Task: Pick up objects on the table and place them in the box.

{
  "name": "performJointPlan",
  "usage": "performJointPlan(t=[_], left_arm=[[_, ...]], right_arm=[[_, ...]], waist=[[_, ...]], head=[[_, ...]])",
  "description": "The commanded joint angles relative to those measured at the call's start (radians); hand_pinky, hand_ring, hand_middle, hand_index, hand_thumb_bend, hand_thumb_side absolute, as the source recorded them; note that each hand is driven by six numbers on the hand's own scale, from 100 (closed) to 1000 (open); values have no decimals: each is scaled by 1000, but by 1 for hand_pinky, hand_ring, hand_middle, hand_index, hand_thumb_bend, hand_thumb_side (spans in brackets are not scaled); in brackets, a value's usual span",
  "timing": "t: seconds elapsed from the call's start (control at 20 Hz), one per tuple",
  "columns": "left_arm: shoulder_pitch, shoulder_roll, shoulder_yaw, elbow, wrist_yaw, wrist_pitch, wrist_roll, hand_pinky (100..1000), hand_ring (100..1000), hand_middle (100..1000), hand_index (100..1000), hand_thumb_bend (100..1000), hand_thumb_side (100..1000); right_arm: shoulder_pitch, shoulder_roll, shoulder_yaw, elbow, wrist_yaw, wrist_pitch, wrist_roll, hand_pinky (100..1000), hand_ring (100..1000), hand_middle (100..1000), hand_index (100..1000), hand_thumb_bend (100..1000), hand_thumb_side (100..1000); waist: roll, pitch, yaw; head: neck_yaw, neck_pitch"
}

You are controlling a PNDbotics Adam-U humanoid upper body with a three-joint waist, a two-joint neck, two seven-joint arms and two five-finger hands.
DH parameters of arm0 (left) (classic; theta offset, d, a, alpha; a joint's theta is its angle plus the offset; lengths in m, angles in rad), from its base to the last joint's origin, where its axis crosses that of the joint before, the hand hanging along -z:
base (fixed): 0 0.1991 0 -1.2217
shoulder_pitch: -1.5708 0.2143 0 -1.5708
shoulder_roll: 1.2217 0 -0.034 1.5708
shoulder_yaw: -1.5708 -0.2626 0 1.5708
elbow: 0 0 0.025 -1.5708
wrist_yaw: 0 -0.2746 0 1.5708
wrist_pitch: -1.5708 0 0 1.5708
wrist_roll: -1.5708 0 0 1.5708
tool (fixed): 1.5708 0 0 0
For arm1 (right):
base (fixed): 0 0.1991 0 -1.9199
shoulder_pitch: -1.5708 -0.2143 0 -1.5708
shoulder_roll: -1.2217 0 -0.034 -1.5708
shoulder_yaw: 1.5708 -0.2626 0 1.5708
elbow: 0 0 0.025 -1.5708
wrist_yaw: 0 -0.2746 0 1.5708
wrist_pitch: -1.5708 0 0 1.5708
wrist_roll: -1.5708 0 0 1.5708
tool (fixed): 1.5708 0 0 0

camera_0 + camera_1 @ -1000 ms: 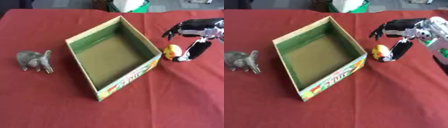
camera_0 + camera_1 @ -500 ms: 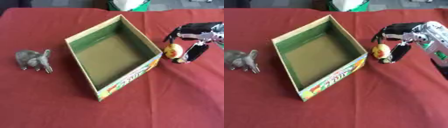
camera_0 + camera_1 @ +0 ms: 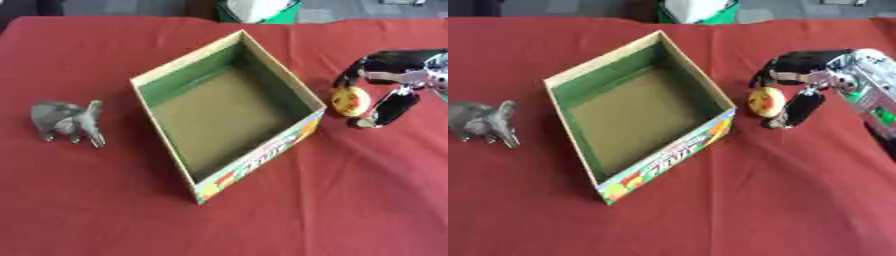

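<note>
Small yellow-and-red ball [image 3: 766,101] at right centre, just beside the open green-lined cardboard box [image 3: 179,86], right hand [image 3: 802,75] curled over it, thumb and fingers bracketing it, red cloth table [image 3: 350,200] bare at lower right.

A red tablecloth [image 3: 105,200] covers the whole table, creased and evenly lit. Beyond its far edge lies a strip of grey floor [image 3: 131,7]. A green container [image 3: 697,11] with something white inside stands there, just behind the table's edge.
</note>
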Motion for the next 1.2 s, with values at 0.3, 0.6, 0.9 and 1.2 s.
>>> performJointPlan(t=[0.3,0.6,0.9,1.2], left_arm=[[-11,8,1,-17,3,3,-10,650,631,693,793,100,828],[-13,6,1,-17,3,6,-12,650,632,693,792,100,829],[-16,4,1,-17,6,7,-15,651,633,694,792,100,830],[-15,3,1,-17,8,8,-17,651,633,695,793,100,828]], right_arm=[[-8,-22,-17,3,3,16,-48,718,777,599,790,125,407],[-10,-23,-17,-6,-14,26,-68,703,755,599,778,100,419],[-9,-22,-17,-11,-12,32,-104,631,663,495,649,100,357],[-10,-26,-19,-49,-20,51,-181,600,625,504,509,100,460]], waist=[[-1,-9,-1],[-2,-6,-1],[-5,-6,-1],[-6,-8,-5]], head=[[5,-14],[6,-14],[5,-19],[7,-19]])
